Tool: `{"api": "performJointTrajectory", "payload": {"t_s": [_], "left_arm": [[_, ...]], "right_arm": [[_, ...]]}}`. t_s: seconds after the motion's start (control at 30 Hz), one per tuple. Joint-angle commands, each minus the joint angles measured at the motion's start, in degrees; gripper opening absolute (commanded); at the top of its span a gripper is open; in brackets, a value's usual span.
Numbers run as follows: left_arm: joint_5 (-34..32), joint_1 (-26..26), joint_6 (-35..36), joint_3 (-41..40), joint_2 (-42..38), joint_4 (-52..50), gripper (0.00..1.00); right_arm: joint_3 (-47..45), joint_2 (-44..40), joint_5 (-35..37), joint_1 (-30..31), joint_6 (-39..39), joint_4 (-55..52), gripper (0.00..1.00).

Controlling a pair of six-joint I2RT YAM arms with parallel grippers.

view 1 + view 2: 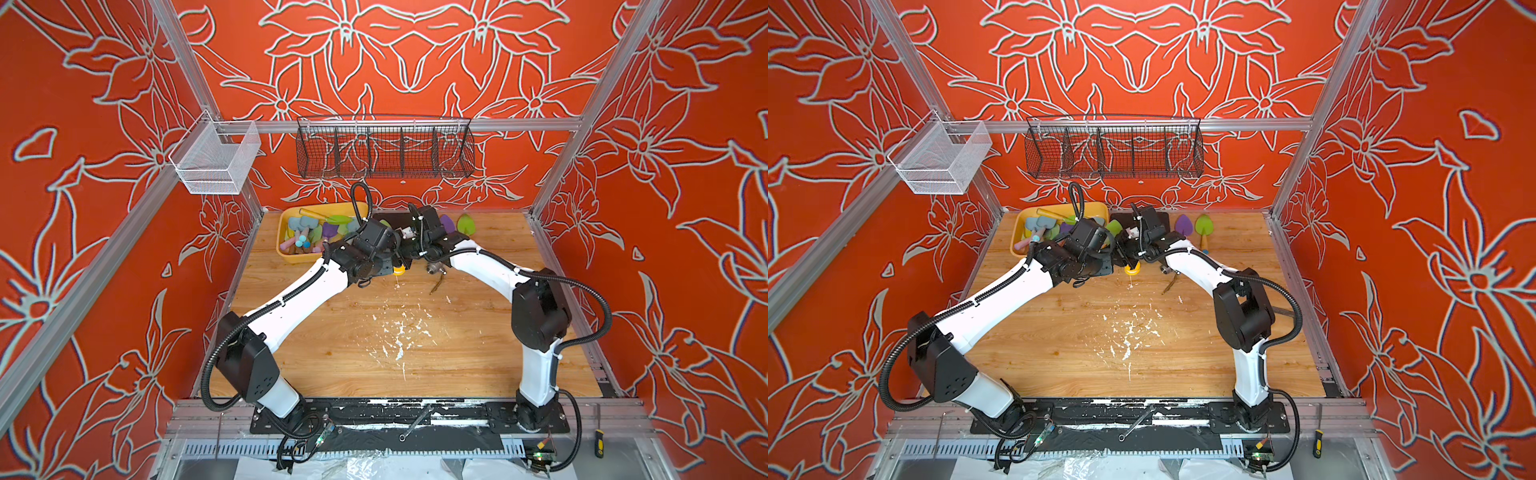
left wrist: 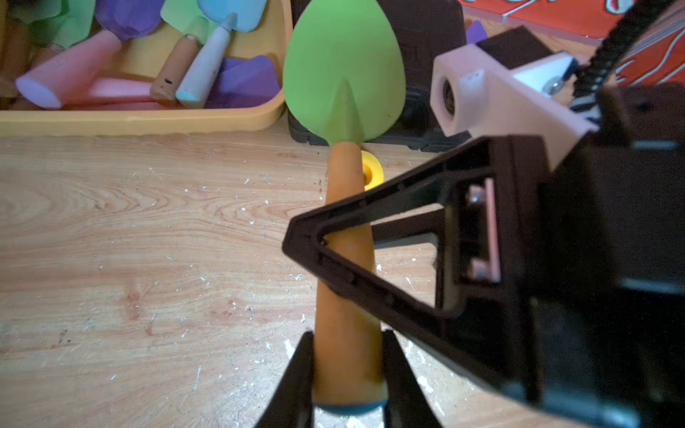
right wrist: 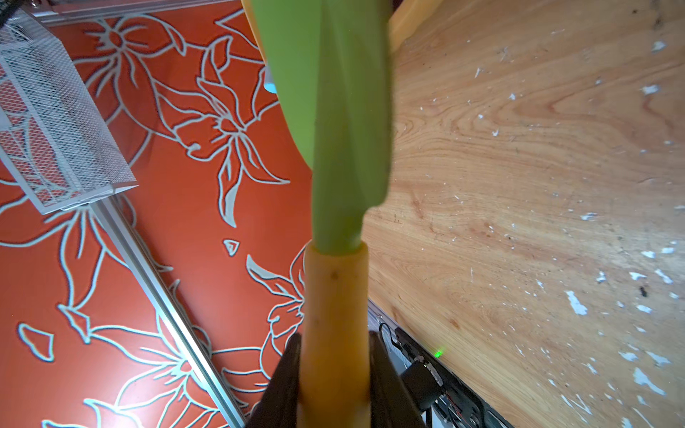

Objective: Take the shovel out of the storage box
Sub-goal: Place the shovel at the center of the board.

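Observation:
The shovel has a green blade and an orange wooden handle. It hangs over the wooden table, just outside the yellow storage box. My left gripper is shut on the butt end of the handle. My right gripper is shut on the same handle nearer the blade, and its black fingers cross the handle in the left wrist view. Several other shovels, purple, green and blue, lie in the storage box. In a top view only a bit of the green blade shows between the two wrists.
A black ribbed tool case stands behind the shovel, right of the box. A purple shovel and a green shovel lie at the back right. A yellow ring and a metal part lie mid-table. Wire baskets hang above.

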Motion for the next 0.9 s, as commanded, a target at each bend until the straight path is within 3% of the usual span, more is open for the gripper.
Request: {"api": "performJointTrajectory", "payload": {"t_s": [0.0,0.07,0.13,0.3,0.47,0.67,0.87], "left_arm": [[6.6,-0.3,0.6,0.2,-4.0,3.9,0.51],[10.4,0.2,0.8,-0.3,-5.9,4.7,0.68],[13.9,1.1,0.2,-1.2,-7.8,5.3,0.72],[17.7,4.5,-1.7,-4.4,-13.2,6.8,0.77],[18.9,8.6,-1.9,-5.1,-15.5,6.7,0.79],[19.2,8.9,-1.0,-3.2,-13.6,5.3,0.79],[18.7,8.7,-1.0,-3.9,-12.9,5.0,0.80]], "right_arm": [[-0.3,-4.0,-2.1,-2.6,-8.7,-7.2,0.00],[-1.0,-6.0,-2.6,-5.3,-15.1,-12.4,0.00],[-1.5,-7.6,-2.5,-8.7,-22.6,-18.8,0.00],[-5.2,-10.5,-2.7,-19.7,-40.2,-28.7,0.00],[-3.3,-7.6,-1.4,-29.2,-58.6,-37.2,0.00],[2.8,1.5,-0.1,-39.1,-66.3,-38.9,0.00],[13.6,12.1,6.1,-43.4,-69.6,-40.6,0.00]]}}
